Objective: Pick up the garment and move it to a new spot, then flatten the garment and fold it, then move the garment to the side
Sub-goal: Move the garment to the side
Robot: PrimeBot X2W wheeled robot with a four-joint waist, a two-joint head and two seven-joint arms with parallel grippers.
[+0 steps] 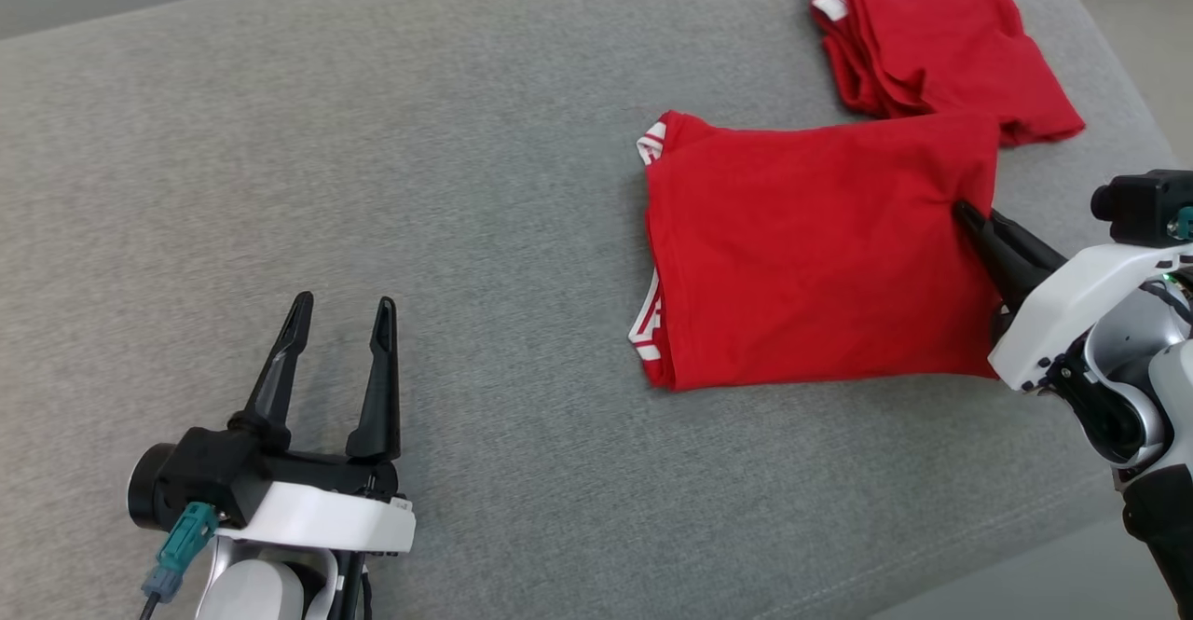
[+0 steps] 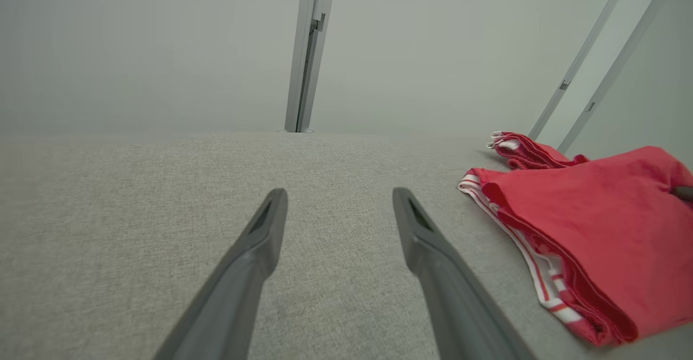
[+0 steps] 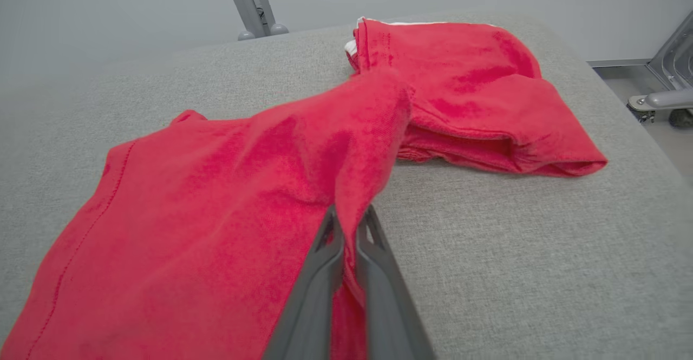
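Note:
A folded red garment (image 1: 811, 247) with white trim lies at the right of the grey table (image 1: 419, 182). My right gripper (image 1: 962, 213) is shut on the garment's right edge, pinching a ridge of cloth (image 3: 357, 187) that lifts a little off the table. In the right wrist view its two fingers (image 3: 319, 273) stand pressed together around the red fabric (image 3: 189, 214). My left gripper (image 1: 341, 314) rests at the lower left, open, with nothing between its fingers (image 2: 254, 252). From the left wrist, the garment (image 2: 595, 230) shows off to the right.
A second folded red garment (image 1: 932, 42) lies at the table's far right corner, just behind the held one (image 3: 476, 89). The table's right edge (image 1: 1146, 107) runs close past both. A metal post (image 2: 308, 51) stands beyond the far edge. Bare grey table spreads across the left and middle.

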